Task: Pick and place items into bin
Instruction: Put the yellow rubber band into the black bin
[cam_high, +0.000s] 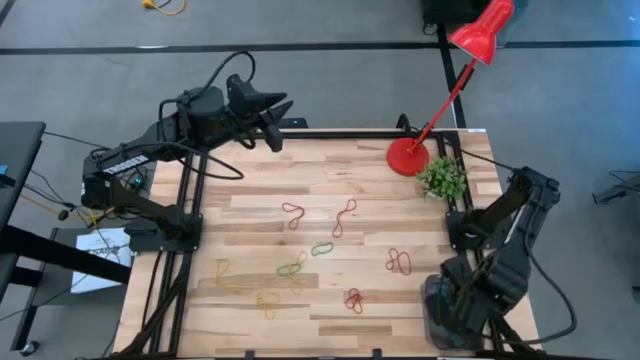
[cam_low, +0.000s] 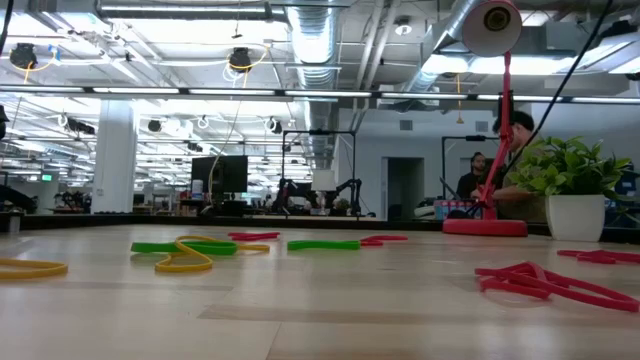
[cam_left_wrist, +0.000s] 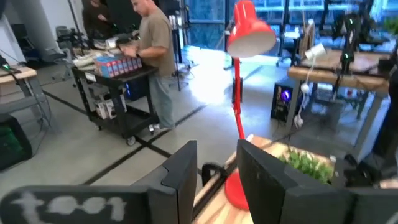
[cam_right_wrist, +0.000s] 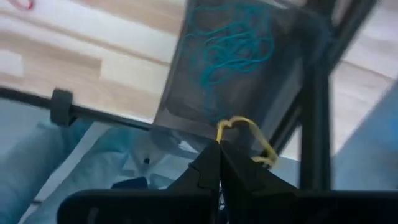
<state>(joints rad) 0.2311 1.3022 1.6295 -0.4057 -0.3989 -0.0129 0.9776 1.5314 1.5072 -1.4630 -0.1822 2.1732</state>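
Loose bands lie flat on the wooden table: red ones (cam_high: 292, 213) (cam_high: 398, 262) (cam_high: 353, 299), green ones (cam_high: 322, 248) and yellow ones (cam_high: 265, 305). The dark grey bin (cam_right_wrist: 236, 68) stands at the table's near right corner and holds blue bands (cam_right_wrist: 233, 46). My right gripper (cam_right_wrist: 219, 148) hangs over the bin's edge, pointing down and shut on a yellow band (cam_right_wrist: 242, 127). In the high view the right arm (cam_high: 480, 285) covers most of the bin (cam_high: 436, 322). My left gripper (cam_left_wrist: 217, 180) is raised level above the table's far left edge, open, with nothing between its fingers. My right gripper pinches the yellow band between its two fingertips at one end of the loop (cam_right_wrist: 219, 134). The fingers come from above, pointing down. The rest of the loop (cam_right_wrist: 258, 140) sticks out past the tips, lifted clear above the bin's rim.
A red desk lamp stands with its base (cam_high: 407, 157) at the far right, beside a small potted plant (cam_high: 441, 178). A black frame runs along the table's edges (cam_right_wrist: 62, 106). People stand in the room beyond the table.
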